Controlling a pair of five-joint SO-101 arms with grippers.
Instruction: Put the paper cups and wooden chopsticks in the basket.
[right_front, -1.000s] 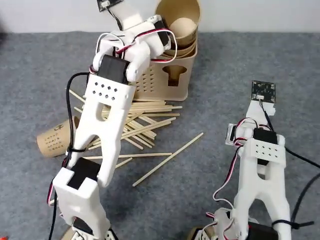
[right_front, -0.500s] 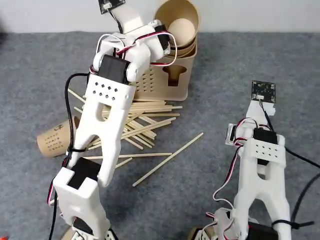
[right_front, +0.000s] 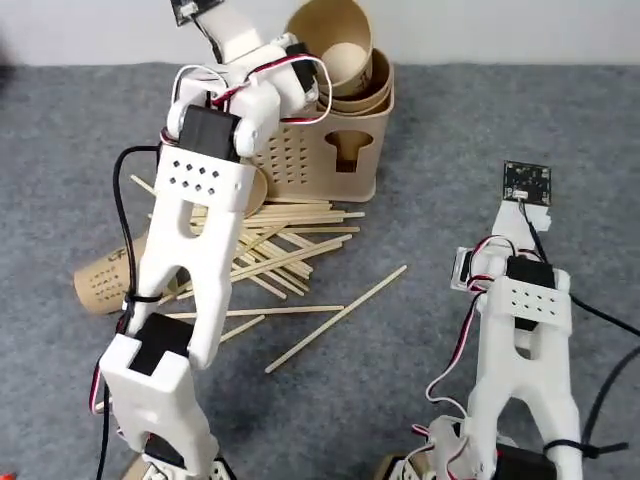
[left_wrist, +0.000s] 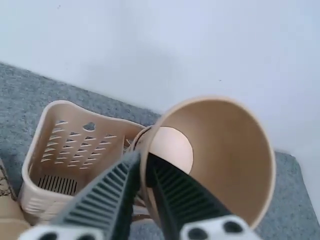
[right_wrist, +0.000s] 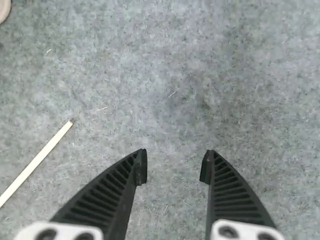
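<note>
Your left end effector (left_wrist: 143, 161) is clamped on the rim of a tilted paper cup (right_front: 335, 45), one finger inside and one outside, at upper centre over the basket (right_front: 345, 150) — right against the cups (right_front: 372, 88) nested there, close to the tabletop's (right_front: 480, 130) back edge. Chopsticks (right_front: 290, 250) fan out below the basket; another cup (right_front: 100, 280) lies on its side at left. Your right end effector (right_wrist: 172, 167) hangs with jaws apart over grey tabletop at lower right — well apart from the basket, near one chopstick's (right_wrist: 37, 160) end.

Robotics lab bench, white left arm (right_front: 195, 230) and right arm (right_front: 520, 330) with bare wiring, grey felt tabletop (right_front: 480, 120), blank white wall (right_front: 520, 30)
</note>
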